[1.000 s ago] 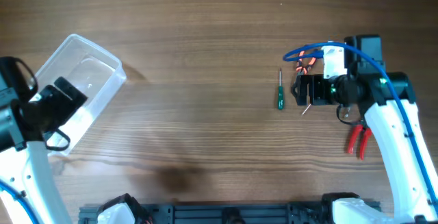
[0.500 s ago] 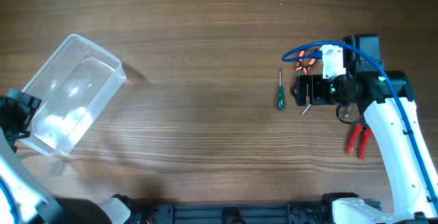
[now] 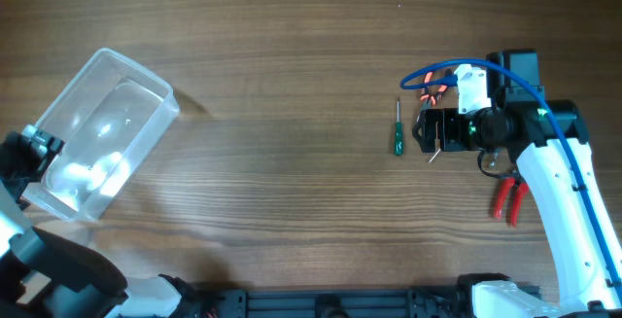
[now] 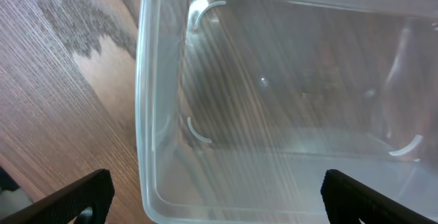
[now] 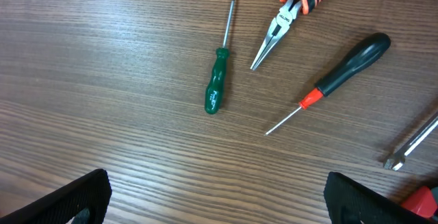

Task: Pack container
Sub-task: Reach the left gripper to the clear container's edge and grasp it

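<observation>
Brown wood-grain table [image 3: 292, 65]. The left gripper [image 4: 219, 198], fingers spread wide and holding nothing, hovers at one short end of the clear container [image 4: 274, 114], which rests on the table. Well right of the container, the right gripper [image 5: 219, 200], equally wide and empty, hangs above a green screwdriver [image 5: 214, 87]. Beyond it lie orange-handled pliers [image 5: 291, 5].

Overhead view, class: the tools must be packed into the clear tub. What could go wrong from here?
The container sits far left of the tools, so a carried tool could slip on the long transfer. The green screwdriver, needle-nose pliers and black-handled screwdriver lie close together; the open right pincer may knock a neighbour.
</observation>
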`<state>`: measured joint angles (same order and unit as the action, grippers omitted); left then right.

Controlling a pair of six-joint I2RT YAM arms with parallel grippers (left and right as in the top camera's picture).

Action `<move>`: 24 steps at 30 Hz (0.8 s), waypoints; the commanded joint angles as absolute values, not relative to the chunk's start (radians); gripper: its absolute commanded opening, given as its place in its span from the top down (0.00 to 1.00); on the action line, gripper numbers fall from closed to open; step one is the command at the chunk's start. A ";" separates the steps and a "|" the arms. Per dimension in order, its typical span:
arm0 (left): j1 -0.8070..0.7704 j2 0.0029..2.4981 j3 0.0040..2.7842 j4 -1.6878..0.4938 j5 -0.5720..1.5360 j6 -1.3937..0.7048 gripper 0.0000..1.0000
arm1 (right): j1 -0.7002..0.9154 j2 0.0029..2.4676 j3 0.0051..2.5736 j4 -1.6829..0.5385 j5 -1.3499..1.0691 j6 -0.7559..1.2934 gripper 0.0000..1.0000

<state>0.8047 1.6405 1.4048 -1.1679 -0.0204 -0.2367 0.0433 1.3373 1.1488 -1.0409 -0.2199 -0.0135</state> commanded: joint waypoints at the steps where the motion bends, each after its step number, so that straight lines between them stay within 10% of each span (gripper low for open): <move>1: 0.811 1.691 1.417 -1.157 -0.038 -0.212 0.00 | 0.048 1.339 1.174 -1.045 -0.210 -0.027 0.00; 24: 0.862 1.744 1.272 -1.016 -0.042 -0.224 0.01 | 0.048 1.339 1.174 -1.048 -0.179 -0.049 0.00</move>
<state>0.8543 1.7321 1.3148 -1.0428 -0.0544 -0.2329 0.0433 1.3373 1.1492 -1.0473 -0.1974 -0.0322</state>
